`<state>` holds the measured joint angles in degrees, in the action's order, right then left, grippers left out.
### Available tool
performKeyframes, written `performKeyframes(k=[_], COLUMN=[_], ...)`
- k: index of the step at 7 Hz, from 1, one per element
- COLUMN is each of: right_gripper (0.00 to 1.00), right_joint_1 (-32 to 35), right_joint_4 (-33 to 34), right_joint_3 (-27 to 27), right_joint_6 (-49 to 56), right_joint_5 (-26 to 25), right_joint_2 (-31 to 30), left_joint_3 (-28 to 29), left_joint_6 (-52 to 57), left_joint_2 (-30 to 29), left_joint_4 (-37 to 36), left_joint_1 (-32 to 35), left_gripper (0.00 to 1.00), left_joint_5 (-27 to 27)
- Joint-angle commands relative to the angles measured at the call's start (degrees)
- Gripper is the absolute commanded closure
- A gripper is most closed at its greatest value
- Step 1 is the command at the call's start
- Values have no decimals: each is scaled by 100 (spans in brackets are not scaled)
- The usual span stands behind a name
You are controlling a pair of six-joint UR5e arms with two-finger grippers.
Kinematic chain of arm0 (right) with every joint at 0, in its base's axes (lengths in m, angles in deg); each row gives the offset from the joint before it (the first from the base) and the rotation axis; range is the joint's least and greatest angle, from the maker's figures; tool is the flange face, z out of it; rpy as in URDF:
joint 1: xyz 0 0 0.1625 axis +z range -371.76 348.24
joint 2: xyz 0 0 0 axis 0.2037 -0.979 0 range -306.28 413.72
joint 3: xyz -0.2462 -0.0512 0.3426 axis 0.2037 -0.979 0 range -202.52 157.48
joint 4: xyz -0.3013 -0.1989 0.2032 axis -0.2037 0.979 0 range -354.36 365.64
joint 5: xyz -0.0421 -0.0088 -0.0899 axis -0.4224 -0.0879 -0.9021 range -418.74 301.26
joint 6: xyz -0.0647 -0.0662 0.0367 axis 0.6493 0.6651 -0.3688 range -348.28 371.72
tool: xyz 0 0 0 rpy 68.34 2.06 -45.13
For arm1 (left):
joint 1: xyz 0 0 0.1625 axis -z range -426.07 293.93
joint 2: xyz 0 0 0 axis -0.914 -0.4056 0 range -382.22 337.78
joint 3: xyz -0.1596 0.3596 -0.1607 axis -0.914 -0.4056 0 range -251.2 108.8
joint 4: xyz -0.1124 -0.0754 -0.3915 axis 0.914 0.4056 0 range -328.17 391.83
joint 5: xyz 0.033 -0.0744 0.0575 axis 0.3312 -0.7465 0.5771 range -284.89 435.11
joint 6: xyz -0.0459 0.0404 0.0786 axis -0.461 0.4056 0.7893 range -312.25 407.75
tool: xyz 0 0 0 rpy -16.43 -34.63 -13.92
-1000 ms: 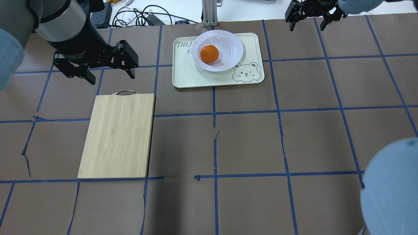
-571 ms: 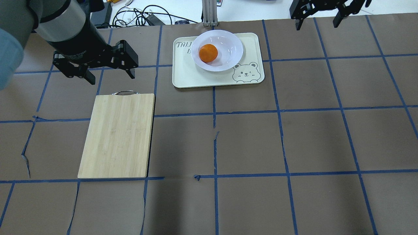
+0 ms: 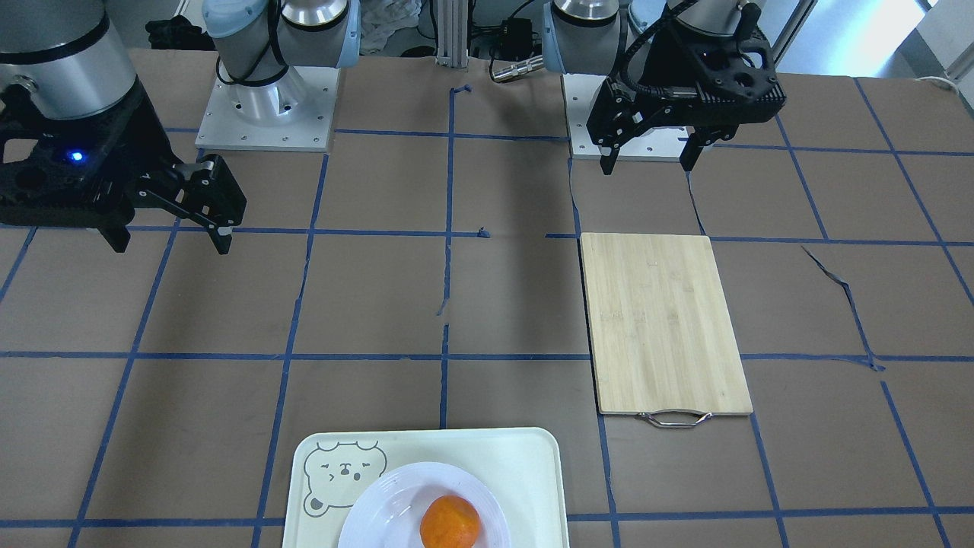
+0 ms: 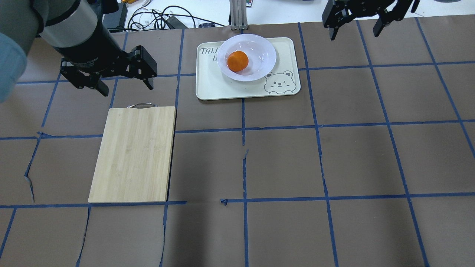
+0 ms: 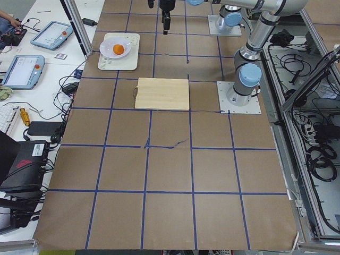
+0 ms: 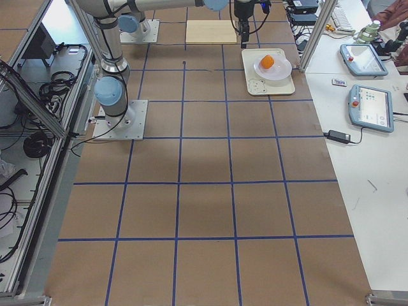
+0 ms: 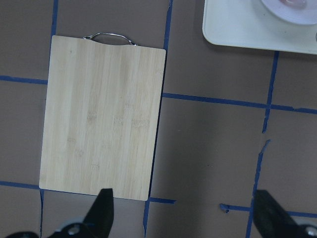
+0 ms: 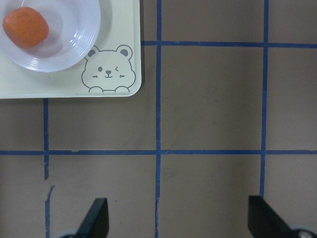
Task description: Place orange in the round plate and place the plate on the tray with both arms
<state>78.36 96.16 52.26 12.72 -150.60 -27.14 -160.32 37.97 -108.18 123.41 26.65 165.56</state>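
Fruit: the small, round, bright, dimple-skinned orange [image 4: 237,61] sits in the sunken centre of the plate, left of its middle in the overhead view

Dish: the glossy white round ceramic plate [image 4: 264,55] rests on the tray, toward the edge farthest from the robot, where its rim covers part of the grey lettering printed there

Carrier: the pale cream rectangular plastic tray [image 4: 222,87], with rounded corners and a raised rim, lies flat at the far side of the table; its grey cartoon bear face [image 4: 281,82] fills the near right corner, just beside the plate's rim

Robot's left: the black two-finger left gripper [image 4: 126,87] hangs above the table on the cutting board's side, well apart from the tray, jaws spread wide and grasping nothing

Robot's right: the black two-finger right gripper [image 4: 354,33] hangs above the table on the tray's other side, also well apart from it, jaws spread wide and empty

Board: the light bamboo rectangular cutting board [image 4: 133,154] lies flat on the robot's left, its thin metal handle pointing away from the robot

Surface: the brown paper-covered table [image 4: 282,159] is crossed by a grid of blue tape, with the tape broken in places along the lines

Wrist cameras: the left looks down on the cutting board and one tray corner, the right on the bear corner with plate and orange
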Motion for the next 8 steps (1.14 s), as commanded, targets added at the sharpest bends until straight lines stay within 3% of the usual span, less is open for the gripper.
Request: performKeyframes(k=[1,8], right_gripper=[0,0], right_joint_1=[32,41], right_joint_4=[54,45], right_joint_3=[-51,-34], right_joint_6=[-21,-21], right_joint_5=[1,19], right_joint_2=[-26,-167], left_joint_3=[0,0], left_joint_6=[3,3], left_joint_2=[0,0], left_joint_4=[0,0], left_joint_1=[0,0], left_gripper=[0,0], left_joint_5=[0,0])
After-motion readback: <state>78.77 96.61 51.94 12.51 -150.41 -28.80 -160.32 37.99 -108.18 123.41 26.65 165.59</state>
